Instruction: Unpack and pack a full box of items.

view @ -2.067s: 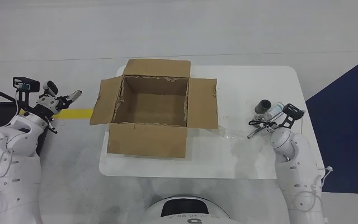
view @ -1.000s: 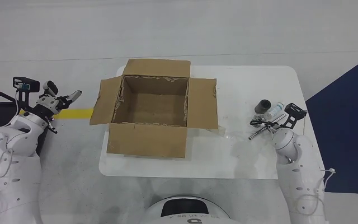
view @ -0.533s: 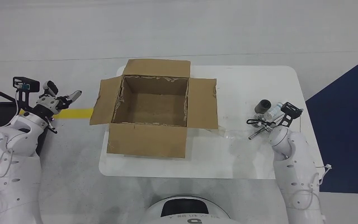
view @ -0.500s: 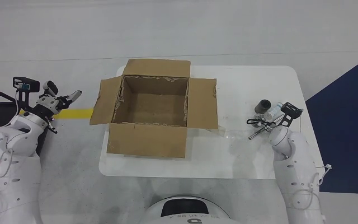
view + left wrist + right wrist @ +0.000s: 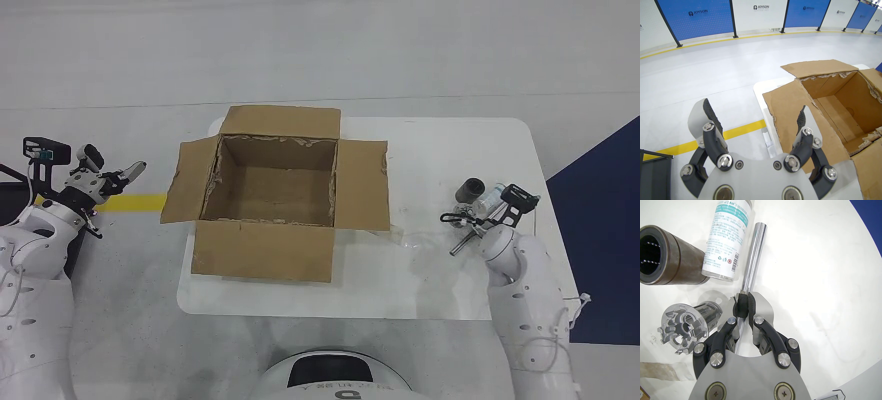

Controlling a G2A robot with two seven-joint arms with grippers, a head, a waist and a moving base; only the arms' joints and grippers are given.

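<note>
An open, empty cardboard box (image 5: 275, 190) stands on the left part of the table with its flaps spread; its inside also faces the left wrist view (image 5: 838, 106). My right gripper (image 5: 744, 309) is shut on a shiny steel rod (image 5: 753, 256) that lies low over the white table, at the table's right side (image 5: 475, 230). Beside the rod lie a white-labelled clear bottle (image 5: 728, 237), a brown hollow cylinder (image 5: 668, 260) and a grey cast metal part (image 5: 687, 325). My left gripper (image 5: 755, 113) hangs open and holds nothing, off the table's left edge (image 5: 110, 180).
The white table (image 5: 440, 290) has bare room in front of the box and at the far right. A scrap of clear tape (image 5: 664, 368) lies near the metal part. A yellow floor line (image 5: 135, 203) runs under the left arm.
The right gripper has shifted slightly with the rod in it, swinging the rod's free end a little toward the table's near edge. The left arm and the box have not moved.
</note>
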